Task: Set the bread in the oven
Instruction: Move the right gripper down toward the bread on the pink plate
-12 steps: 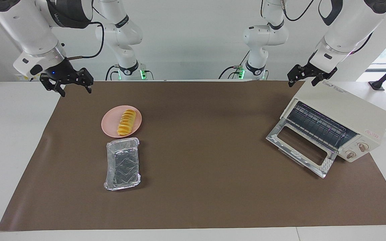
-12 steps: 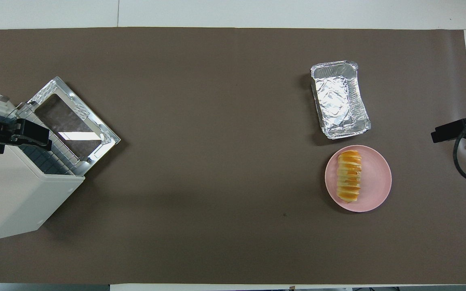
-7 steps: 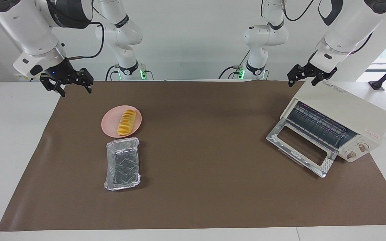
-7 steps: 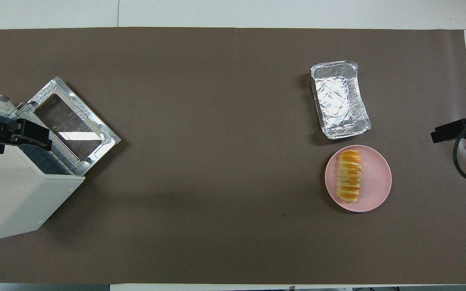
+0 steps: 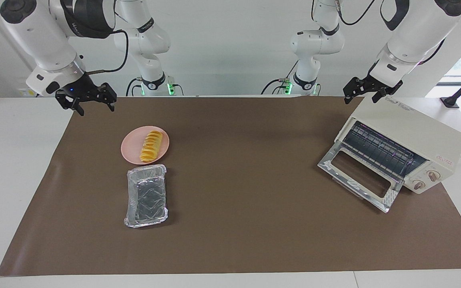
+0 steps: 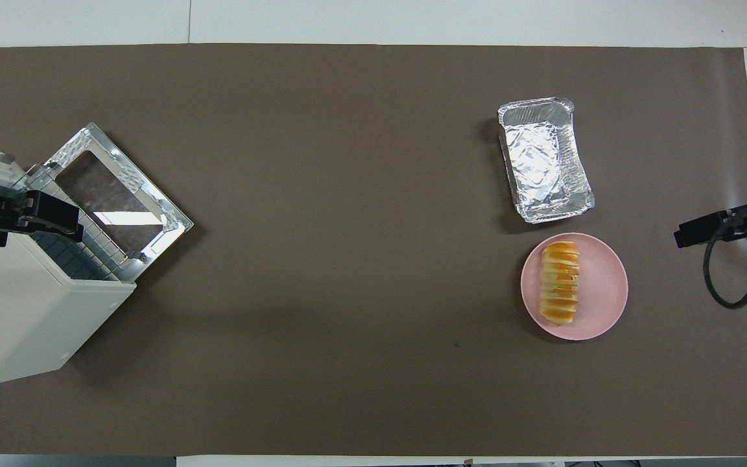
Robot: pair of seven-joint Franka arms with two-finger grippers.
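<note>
The bread, a ridged golden loaf, lies on a round pink plate toward the right arm's end of the table. The cream-white oven stands at the left arm's end. Its glass door is dropped open and the wire rack shows inside. My right gripper hangs open and empty over the mat's edge, apart from the plate. My left gripper hovers open and empty over the oven's top edge.
A crinkled silver foil tray lies beside the plate, farther from the robots. A brown mat covers most of the white table. My two arms' bases stand at the robots' edge of the table.
My right gripper has shifted a little toward the middle of the table, closer to the plate. The left arm, bread, tray and oven have not moved.
</note>
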